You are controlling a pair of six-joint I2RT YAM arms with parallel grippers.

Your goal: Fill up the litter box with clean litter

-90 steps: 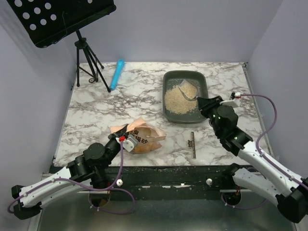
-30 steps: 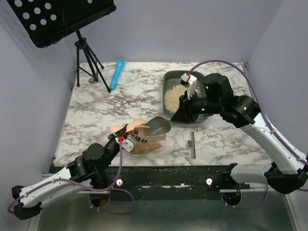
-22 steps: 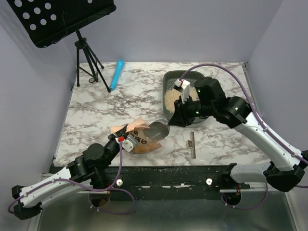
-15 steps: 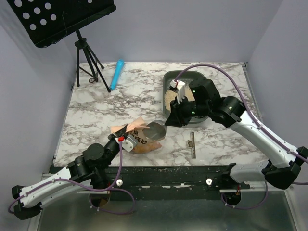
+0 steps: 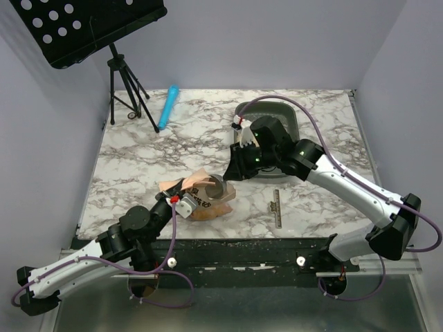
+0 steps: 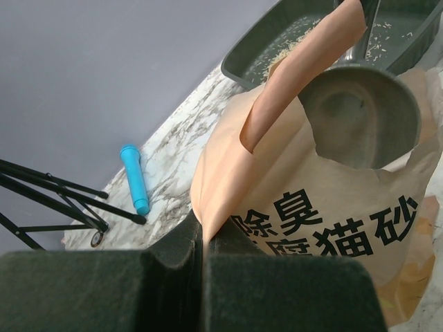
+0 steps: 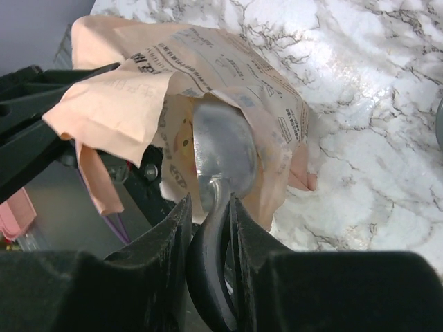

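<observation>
The dark litter box (image 5: 289, 114) stands at the back right, mostly covered by my right arm. In the left wrist view its wall (image 6: 266, 52) shows, with a little clean litter (image 6: 294, 47) scattered inside. An orange printed bag (image 5: 201, 200) lies near the front edge. My left gripper (image 5: 181, 196) is shut on the bag's edge (image 6: 208, 207) and holds its mouth up. My right gripper (image 5: 232, 169) is shut on the black handle of a silver scoop (image 7: 225, 155). The scoop's bowl (image 6: 360, 114) sits in the bag's mouth and looks empty.
A blue cylinder (image 5: 168, 106) lies at the back left beside a tripod (image 5: 128, 93) carrying a black perforated stand (image 5: 83, 24). A thin metal strip (image 5: 277, 207) lies right of the bag. Walls close the left, back and right sides.
My right arm has swung the scoop from the litter box leftward and toward the front, into the bag's mouth. The left arm and the bag have stayed put.
</observation>
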